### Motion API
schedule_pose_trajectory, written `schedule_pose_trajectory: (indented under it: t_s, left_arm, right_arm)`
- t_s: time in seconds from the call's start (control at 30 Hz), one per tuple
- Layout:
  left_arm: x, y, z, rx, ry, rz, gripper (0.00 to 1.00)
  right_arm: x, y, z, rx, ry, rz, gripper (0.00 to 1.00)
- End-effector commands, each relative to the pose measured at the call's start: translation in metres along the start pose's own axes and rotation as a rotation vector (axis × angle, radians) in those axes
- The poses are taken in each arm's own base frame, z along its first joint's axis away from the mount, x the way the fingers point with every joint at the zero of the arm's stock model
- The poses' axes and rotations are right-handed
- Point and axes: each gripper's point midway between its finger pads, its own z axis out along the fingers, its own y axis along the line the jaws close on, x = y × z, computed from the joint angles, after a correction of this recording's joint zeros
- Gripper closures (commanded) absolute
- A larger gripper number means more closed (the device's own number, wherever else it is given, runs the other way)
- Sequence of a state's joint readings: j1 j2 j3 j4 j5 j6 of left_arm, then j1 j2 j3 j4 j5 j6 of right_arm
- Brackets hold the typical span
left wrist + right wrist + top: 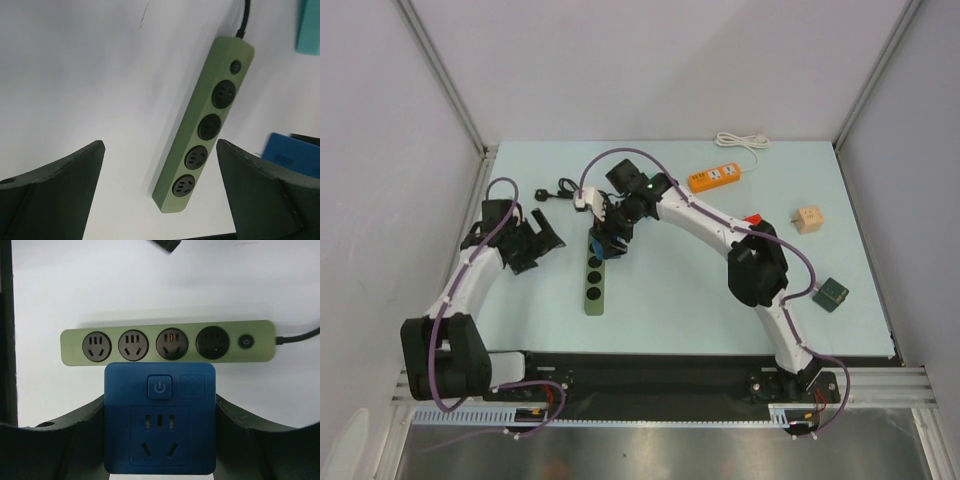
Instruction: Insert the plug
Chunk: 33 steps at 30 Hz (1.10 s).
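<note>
Lighting is bright, even and diffuse, coming from overhead in all three views. In the top view the pale table (pixel 720 300) carries only soft, short shadows beneath the arms. In the right wrist view the green power strip (pixel 167 342) throws a faint grey band along its upper edge, and the blue adapter (pixel 160 440) is sharp. In the left wrist view the white surface is nearly washed out, and the dark fingers (pixel 50 195) show little detail.

A power symbol (pixel 159 387), a circle broken by a short upright stroke, marks a raised square button on the blue socket block (pixel 160 440) between the jaws of the right gripper (pixel 160 405). The embossed mark (pixel 195 387) just beside it is too faint to read.
</note>
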<state>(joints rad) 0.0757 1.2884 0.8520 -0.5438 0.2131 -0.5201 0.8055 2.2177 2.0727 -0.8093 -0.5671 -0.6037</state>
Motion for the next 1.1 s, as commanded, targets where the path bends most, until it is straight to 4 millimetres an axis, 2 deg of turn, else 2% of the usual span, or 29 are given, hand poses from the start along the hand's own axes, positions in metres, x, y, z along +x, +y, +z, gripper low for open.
schedule_pose_trajectory:
  t_s: [0.0, 0.07, 0.17, 0.23, 0.37, 0.67, 0.8, 1.07]
  left_arm:
    - [-0.017, -0.009, -0.011, 0.047, -0.103, 0.0, 0.0]
    - [-0.017, -0.007, -0.015, 0.059, -0.126, -0.035, 0.0]
    - [-0.014, 0.007, -0.013, 0.064, -0.113, -0.139, 0.0]
    - [-0.014, 0.019, -0.011, 0.073, -0.097, -0.21, 0.0]
    - [-0.014, 0.024, -0.008, 0.124, -0.093, -0.232, 0.0]
    - [-0.012, 0.018, -0.01, 0.167, -0.097, -0.212, 0.0]
    - [-0.012, 0.022, -0.007, 0.149, -0.098, -0.212, 0.0]
    - [-0.015, 0.023, -0.011, 0.143, -0.118, -0.205, 0.0]
  right_arm:
    - [-0.03, 0.01, -0.003, -0.042, -0.064, -0.144, 1.0]
    - [-0.032, 0.005, 0.008, -0.033, -0.073, -0.18, 1.0]
    - [-0.032, -0.004, 0.02, -0.021, -0.078, -0.193, 1.0]
    - [-0.039, -0.006, 0.022, -0.018, -0.1, -0.215, 1.0]
    - [-0.044, -0.007, 0.037, -0.025, -0.128, -0.268, 1.0]
    - [-0.034, -0.021, 0.052, -0.029, -0.15, -0.288, 1.0]
    - [-0.025, -0.027, 0.058, -0.015, -0.143, -0.289, 1.0]
    - [-0.017, -0.019, 0.064, -0.029, -0.142, -0.275, 1.0]
